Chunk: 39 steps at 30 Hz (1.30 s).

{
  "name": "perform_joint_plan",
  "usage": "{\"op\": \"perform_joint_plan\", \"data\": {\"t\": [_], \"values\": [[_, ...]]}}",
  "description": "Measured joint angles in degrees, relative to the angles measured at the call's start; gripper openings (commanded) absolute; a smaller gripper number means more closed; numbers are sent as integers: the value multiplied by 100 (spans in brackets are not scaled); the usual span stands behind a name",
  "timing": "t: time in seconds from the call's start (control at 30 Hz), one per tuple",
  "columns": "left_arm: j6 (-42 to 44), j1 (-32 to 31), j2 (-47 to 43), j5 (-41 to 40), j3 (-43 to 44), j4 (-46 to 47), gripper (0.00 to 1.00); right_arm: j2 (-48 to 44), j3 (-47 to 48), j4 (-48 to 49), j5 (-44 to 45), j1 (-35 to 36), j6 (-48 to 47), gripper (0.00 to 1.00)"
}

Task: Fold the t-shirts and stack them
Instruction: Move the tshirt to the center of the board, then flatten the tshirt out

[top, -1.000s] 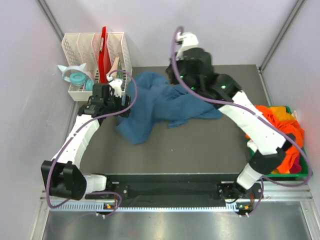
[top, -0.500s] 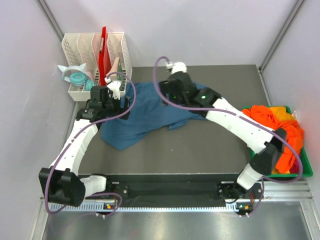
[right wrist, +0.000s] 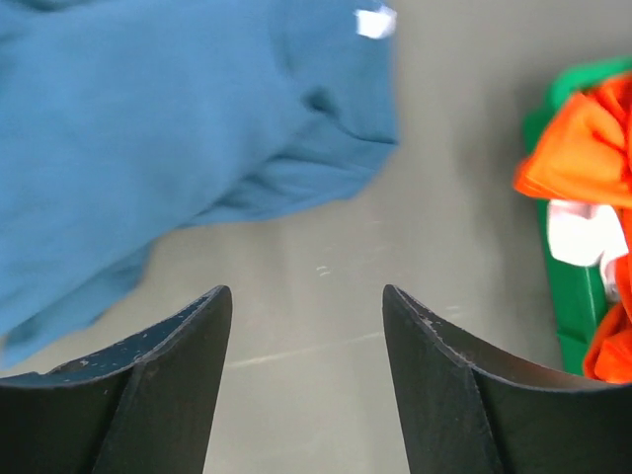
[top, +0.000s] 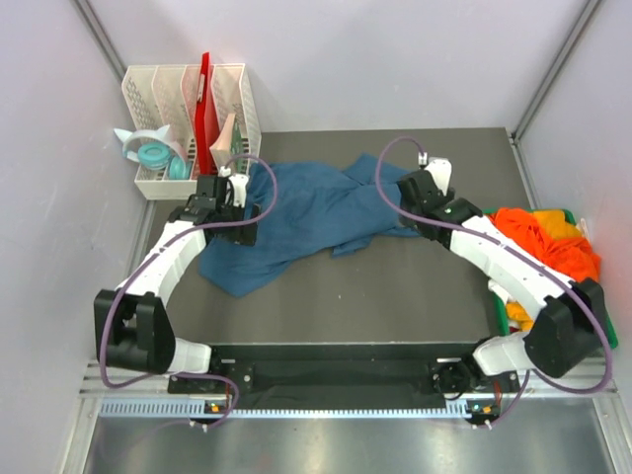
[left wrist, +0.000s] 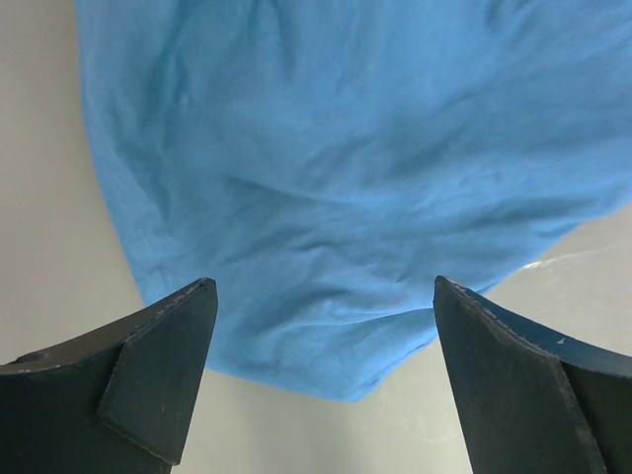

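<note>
The large teal-blue t-shirt lies crumpled across the back middle of the dark table. My left gripper hovers open over its left part. In the left wrist view the shirt and one of its corners fill the space beyond the wide-open left gripper, which holds nothing. My right gripper is open at the shirt's right end. In the right wrist view the right gripper is over bare table, with the shirt to the upper left. The orange t-shirts are piled in a bin at the right.
The green bin sits at the table's right edge, with its wall and the orange fabric showing in the right wrist view. A white file rack and a teal object stand at the back left.
My right gripper has let go of the blue shirt, opened and swung from the back middle to the right. The shirt has dropped and spread flatter. The left gripper has barely moved.
</note>
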Motion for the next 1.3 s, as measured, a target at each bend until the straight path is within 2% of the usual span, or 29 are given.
{"op": "perform_joint_plan", "data": {"t": [0.3, 0.57, 0.97, 1.2, 1.27, 1.3], "values": [[4, 0, 372, -162, 225, -173, 94, 949, -216, 398, -411, -1084, 273, 58], [50, 0, 374, -413, 243, -190, 94, 2114, -133, 793, -715, -1368, 269, 54], [35, 39, 396, -573, 264, -173, 94, 2732, 439, 1185, -844, -2068, 260, 50], [20, 70, 544, -597, 264, -160, 94, 3226, 649, 1294, -1088, -2173, 262, 47], [20, 83, 575, -612, 264, -160, 94, 3244, 662, 1307, -1132, -2170, 260, 28], [17, 92, 584, -616, 264, -162, 94, 3246, 669, 1309, -1169, -2173, 267, 13]]}}
